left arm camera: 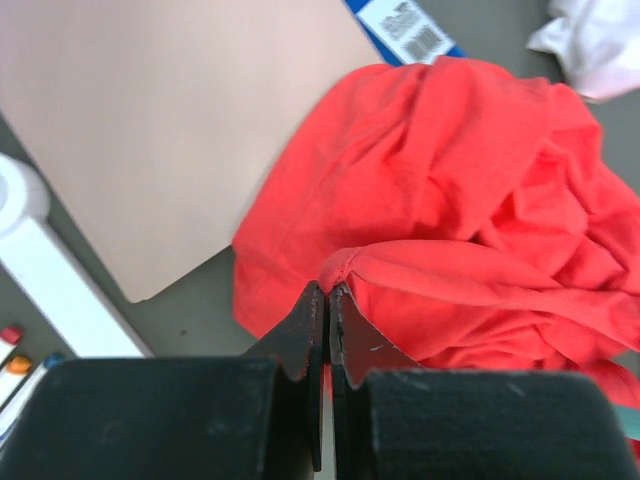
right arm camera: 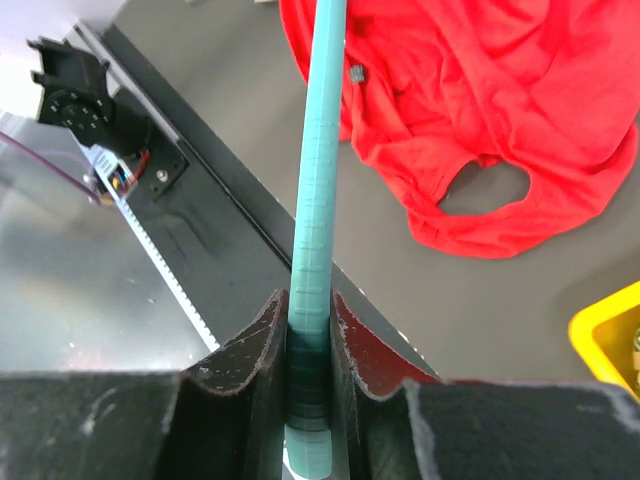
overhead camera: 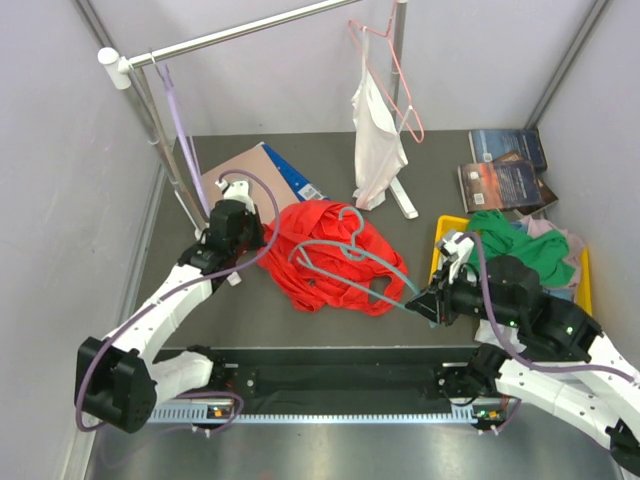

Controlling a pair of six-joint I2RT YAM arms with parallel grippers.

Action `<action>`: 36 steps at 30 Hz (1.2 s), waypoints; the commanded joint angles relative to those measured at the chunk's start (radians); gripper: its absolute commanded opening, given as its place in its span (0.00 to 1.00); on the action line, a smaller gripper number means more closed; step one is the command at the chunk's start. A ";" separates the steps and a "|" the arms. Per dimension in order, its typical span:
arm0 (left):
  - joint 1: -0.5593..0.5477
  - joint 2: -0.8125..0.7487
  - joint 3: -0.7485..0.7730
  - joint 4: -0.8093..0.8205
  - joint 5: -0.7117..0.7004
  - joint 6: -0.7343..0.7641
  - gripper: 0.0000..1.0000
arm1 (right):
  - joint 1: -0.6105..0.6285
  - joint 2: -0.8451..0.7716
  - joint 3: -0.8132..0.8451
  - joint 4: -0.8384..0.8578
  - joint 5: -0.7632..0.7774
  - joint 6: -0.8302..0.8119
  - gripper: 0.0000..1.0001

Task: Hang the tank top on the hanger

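The red tank top [overhead camera: 325,262] lies crumpled on the dark table, mid-frame. The teal hanger [overhead camera: 352,255] is held up over it, hook toward the back. My left gripper [overhead camera: 262,243] is shut on a fold at the tank top's left edge; the left wrist view shows that fold [left arm camera: 352,262] pinched at the tips of my left gripper [left arm camera: 328,292]. My right gripper [overhead camera: 428,302] is shut on the hanger's right arm end; the right wrist view shows the teal arm [right arm camera: 318,180] between my right gripper's [right arm camera: 308,305] jaws, with the tank top [right arm camera: 480,110] beyond.
A white top on a pink hanger [overhead camera: 378,130] hangs from the rail [overhead camera: 250,32]. A lavender hanger [overhead camera: 180,130] hangs at the rail's left. A yellow bin [overhead camera: 443,240] with a green garment [overhead camera: 522,245] stands right. A brown board [overhead camera: 240,178] and books [overhead camera: 508,170] lie at the back.
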 commanded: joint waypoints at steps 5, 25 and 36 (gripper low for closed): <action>0.005 -0.070 0.046 0.009 0.127 0.008 0.00 | 0.004 0.014 -0.069 0.225 -0.037 0.002 0.00; 0.005 -0.124 0.149 0.027 0.505 -0.046 0.00 | 0.007 0.065 -0.245 0.558 -0.060 0.020 0.00; -0.018 -0.091 0.178 0.189 0.718 -0.181 0.00 | 0.018 0.121 -0.340 0.771 -0.022 0.039 0.00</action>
